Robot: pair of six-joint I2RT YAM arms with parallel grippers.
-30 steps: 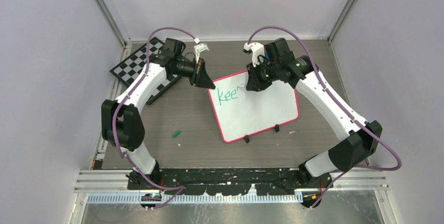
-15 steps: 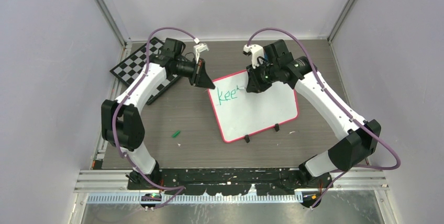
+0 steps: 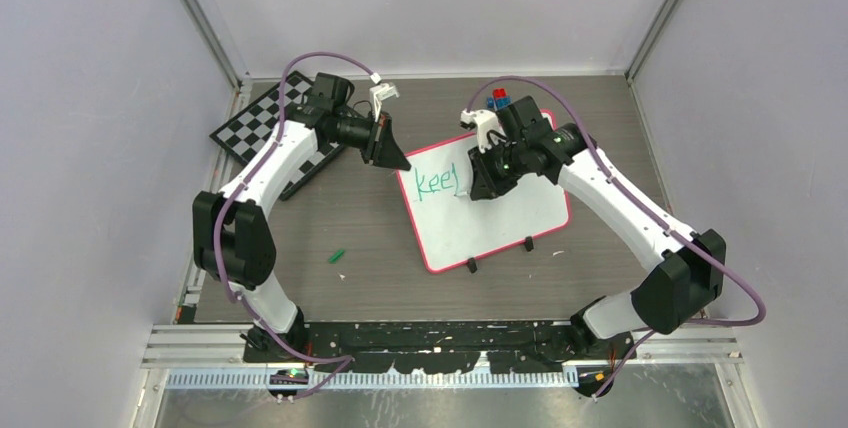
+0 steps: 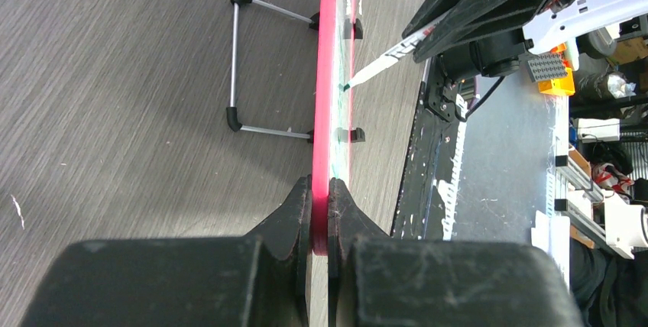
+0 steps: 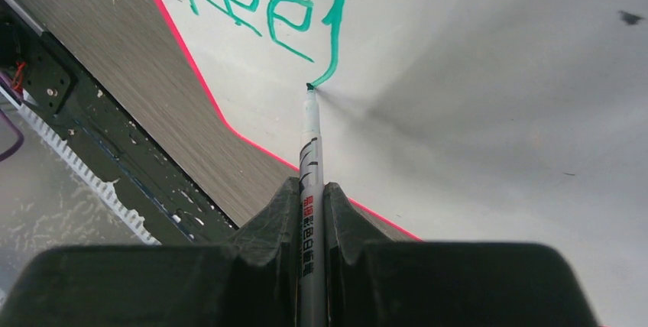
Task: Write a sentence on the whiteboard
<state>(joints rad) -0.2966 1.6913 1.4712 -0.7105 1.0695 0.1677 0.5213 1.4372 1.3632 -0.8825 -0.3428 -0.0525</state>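
Observation:
The whiteboard (image 3: 510, 218) stands propped at mid-table, its red-pink rim (image 4: 328, 75) edge-on in the left wrist view. My left gripper (image 3: 398, 160) is shut on the rim at the board's far left corner (image 4: 320, 212). Green lettering of the sentence (image 3: 437, 183) reads "kee" with a long downstroke after it (image 5: 260, 6). My right gripper (image 5: 312, 189) is shut on a white marker (image 5: 312, 151), whose green tip touches the board at the bottom of that stroke. From above, the right gripper (image 3: 473, 188) sits just right of the letters.
A checkered chessboard (image 3: 262, 123) lies at the far left behind the left arm. A green marker cap (image 3: 338, 255) lies on the wood table left of the board. Small red and blue blocks (image 3: 498, 98) sit behind the right arm. The board's wire stand (image 4: 235, 59) sticks out behind it.
The right gripper has drawn the marker toward the near edge, adding a long downstroke after "kee". The left gripper and the board have stayed put.

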